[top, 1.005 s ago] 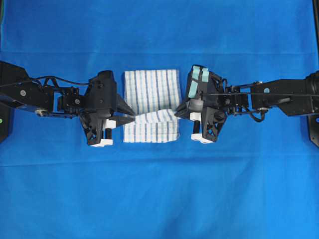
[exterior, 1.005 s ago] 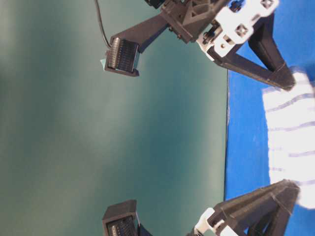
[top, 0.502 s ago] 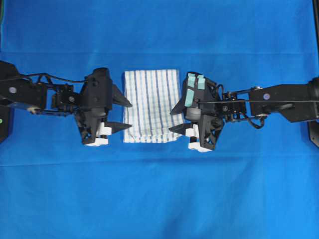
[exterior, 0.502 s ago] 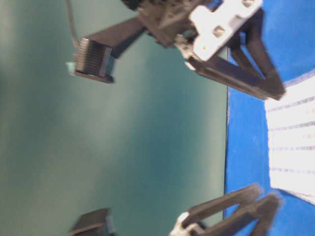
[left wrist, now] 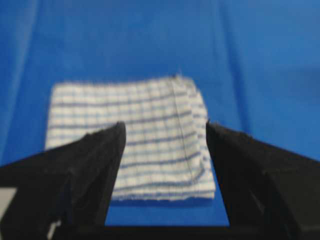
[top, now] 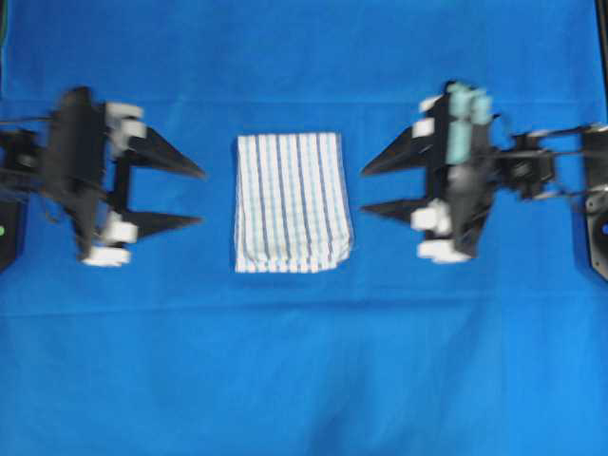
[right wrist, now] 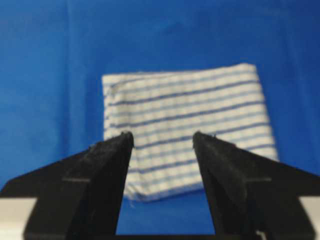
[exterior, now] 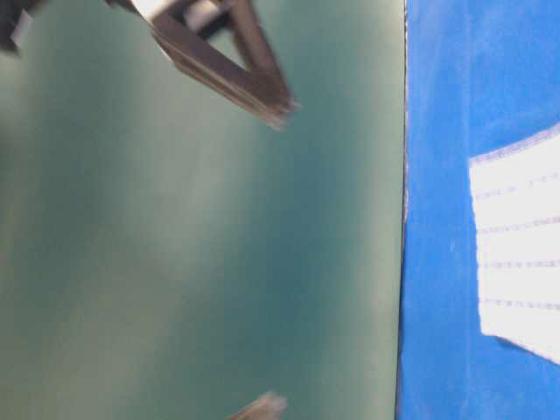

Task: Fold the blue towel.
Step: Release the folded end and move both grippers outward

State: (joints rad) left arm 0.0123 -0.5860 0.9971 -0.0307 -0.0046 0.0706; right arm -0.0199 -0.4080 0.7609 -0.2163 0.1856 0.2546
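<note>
Towel (top: 292,202) lies folded, flat, mid-tabletop, on blue sheet (top: 304,380); long axis runs toward far and near edges. Left claw (top: 195,197) and right claw (top: 369,188) flank it, both clear, jaws apart, empty, tips facing towel. Right claw nearer. Open room all sides.

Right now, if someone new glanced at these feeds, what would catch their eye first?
The folded blue towel, a white striped rectangle, lies flat in the middle of the plain blue sheet and stands out sharply. On either side of it, apart from the cloth, the left end effector and the right end effector point inward with jaws open and empty. Both arms are blurred in the overhead view.
</note>
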